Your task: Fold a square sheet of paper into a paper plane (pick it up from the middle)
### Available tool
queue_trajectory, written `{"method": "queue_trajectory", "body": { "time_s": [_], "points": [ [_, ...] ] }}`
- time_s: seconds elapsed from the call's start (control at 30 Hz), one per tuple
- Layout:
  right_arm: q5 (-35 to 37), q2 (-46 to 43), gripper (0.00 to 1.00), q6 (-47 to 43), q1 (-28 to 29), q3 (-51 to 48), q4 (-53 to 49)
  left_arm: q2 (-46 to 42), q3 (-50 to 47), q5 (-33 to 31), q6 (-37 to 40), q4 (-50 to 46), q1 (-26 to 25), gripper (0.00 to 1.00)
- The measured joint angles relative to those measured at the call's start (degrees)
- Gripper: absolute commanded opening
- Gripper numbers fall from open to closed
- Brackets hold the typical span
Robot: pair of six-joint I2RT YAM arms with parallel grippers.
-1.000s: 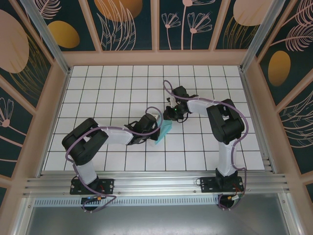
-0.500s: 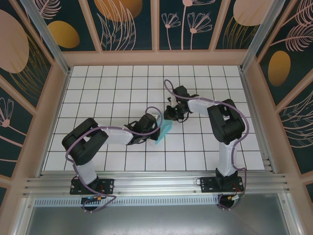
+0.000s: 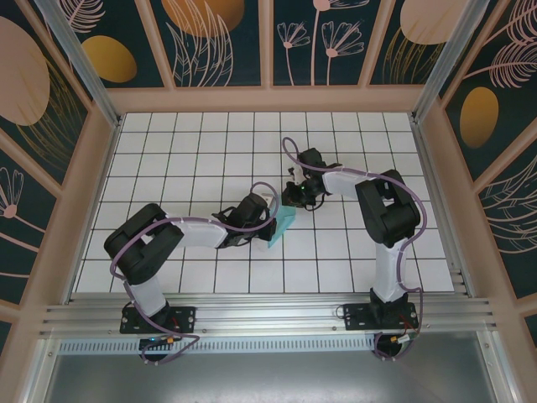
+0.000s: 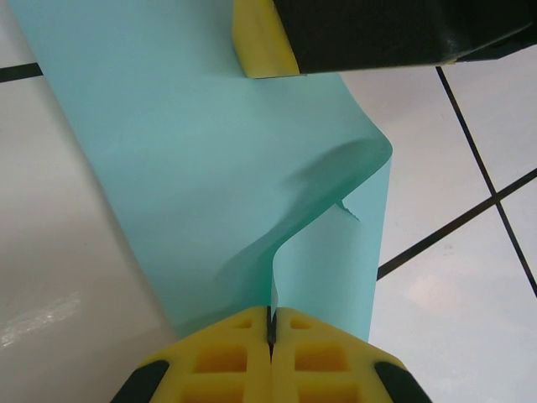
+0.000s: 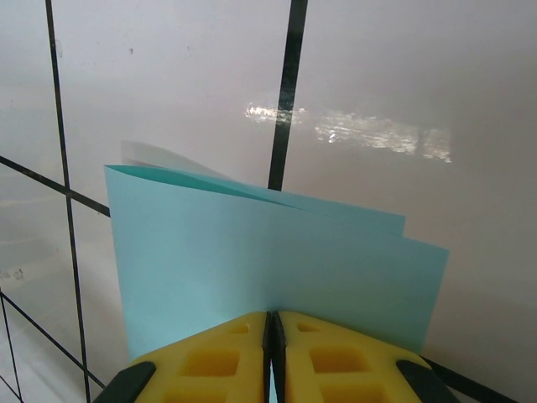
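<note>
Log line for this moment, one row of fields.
phase: folding | left gripper: shut on folded light-turquoise paper sheet | right gripper: part open at its opposite edge

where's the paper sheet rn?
Mid-table in the top view: the square sheet of paper, folded, is pinched by the left gripper, with the right gripper part open at its other edge.

No text, label, brand, number or sign can be read in any view. You have a thin light-turquoise sheet of paper (image 4: pixel 193 168) with plain faces, a white tiled table (image 3: pixel 168 143) marked with black grid lines, and dark wall panels (image 3: pixel 222 42) painted with leaves and flowers rather than letters.
</note>
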Motion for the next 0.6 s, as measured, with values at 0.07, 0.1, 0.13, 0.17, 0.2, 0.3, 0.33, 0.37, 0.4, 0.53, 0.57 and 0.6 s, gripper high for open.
{"method": "queue_trajectory", "body": {
  "time_s": [0.07,0.1,0.13,0.17,0.2,0.3,0.33,0.37,0.4,0.53,0.57,0.6],
  "points": [
    [0.00,0.00,0.14,0.00,0.00,0.00,0.02,0.00,0.00,-0.33,0.00,-0.22,0.00,0.00],
    [0.00,0.00,0.14,0.00,0.00,0.00,0.00,0.00,0.00,-0.52,0.00,-0.37,0.00,0.00],
    [0.00,0.00,0.14,0.00,0.00,0.00,0.00,0.00,0.00,-0.57,0.00,-0.44,0.00,0.00],
    [0.00,0.00,0.14,0.00,0.00,0.00,0.02,0.00,0.00,-0.59,0.00,-0.48,0.00,0.00],
    [0.00,0.00,0.14,0.00,0.00,0.00,0.02,0.17,0.11,-0.68,0.00,-0.57,0.00,0.00],
    [0.00,0.00,0.14,0.00,0.00,0.00,0.00,1.18,0.63,-0.79,0.00,-0.61,0.00,0.00],
    [0.00,0.00,0.14,0.00,0.00,0.00,0.00,1.36,0.76,-0.74,0.02,-0.61,0.00,0.00],
    [0.00,0.00,0.14,0.00,0.00,0.00,0.02,1.40,0.90,-0.68,0.02,-0.61,0.00,0.00],
    [0.00,0.00,0.14,0.00,0.00,0.00,0.02,1.64,1.11,-0.55,0.04,-0.61,0.00,0.00],
    [-0.02,0.00,0.15,0.00,0.00,0.00,0.00,1.84,1.22,-0.55,0.02,-0.59,0.00,0.00],
    [0.00,-0.02,0.15,0.00,0.00,0.00,0.00,1.84,1.22,-0.57,0.02,-0.59,0.00,0.00],
    [-0.02,-0.04,0.15,0.02,0.00,0.00,-0.02,1.84,1.22,-0.61,0.02,-0.59,0.00,0.00]
  ]
}}
